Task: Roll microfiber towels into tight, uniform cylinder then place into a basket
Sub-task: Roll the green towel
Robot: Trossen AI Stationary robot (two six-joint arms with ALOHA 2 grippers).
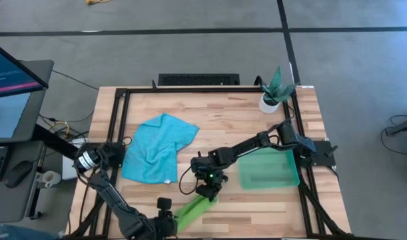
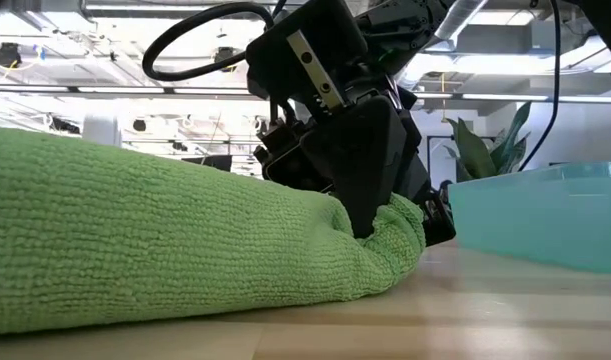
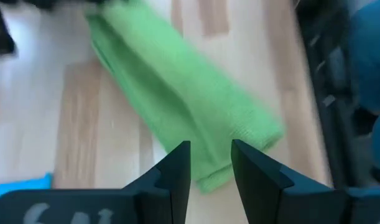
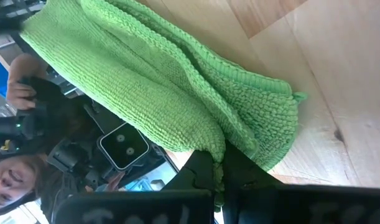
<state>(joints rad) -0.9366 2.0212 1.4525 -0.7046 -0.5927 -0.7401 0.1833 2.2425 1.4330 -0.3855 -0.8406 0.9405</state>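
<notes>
Near table front edge: green towel (image 1: 198, 208) lay rolled, long axis diagonal, far end toward basket (image 1: 270, 169). Right gripper (image 1: 210, 191) clamped that end. Left gripper (image 3: 211, 163) part-open, apparently empty, at near end.

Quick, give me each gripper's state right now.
Left gripper: open, fingers apart at the near end of the green towel, not gripping it.
Right gripper: shut on the green towel's other end, beside the basket.
</notes>
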